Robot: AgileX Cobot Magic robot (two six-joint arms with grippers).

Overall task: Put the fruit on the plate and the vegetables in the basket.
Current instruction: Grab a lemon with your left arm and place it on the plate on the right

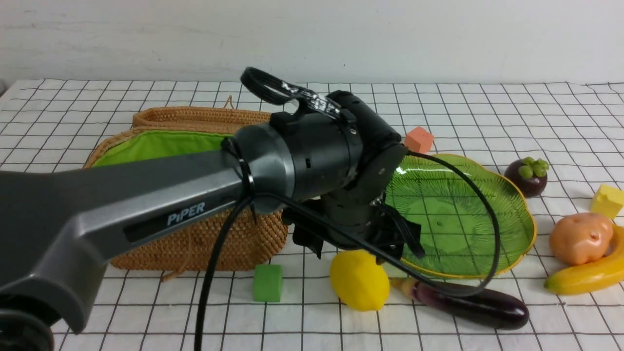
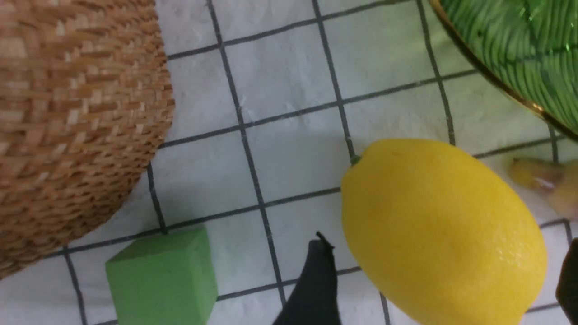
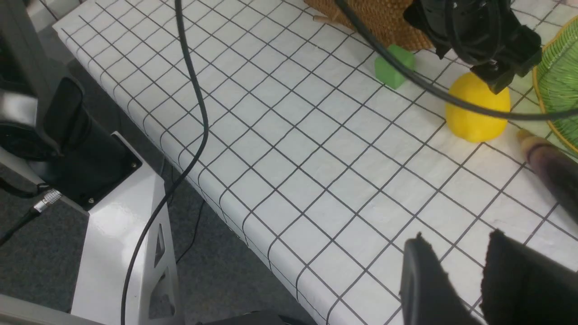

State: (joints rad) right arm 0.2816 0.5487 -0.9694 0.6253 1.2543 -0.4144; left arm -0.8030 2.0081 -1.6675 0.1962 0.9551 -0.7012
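Black fingers (image 3: 424,280) of my right gripper (image 3: 456,239) hang over the checked cloth (image 3: 289,180) near the table's front edge, with a narrow gap between them and nothing in it. Further in, my left gripper (image 2: 445,253) is spread wide, one finger either side of the yellow lemon (image 1: 360,280), and a sliver of cloth shows beside one finger. The lemon sits on the cloth between the green cube (image 1: 267,282) and the eggplant (image 1: 480,304). My left arm (image 1: 146,209) reaches in from the left, wrist bent downward. Behind the lemon lie the green plate (image 1: 438,195) and the wicker basket (image 1: 195,243). The banana (image 1: 585,275), potato (image 1: 580,238) and mangosteen (image 1: 529,176) lie right of the plate.
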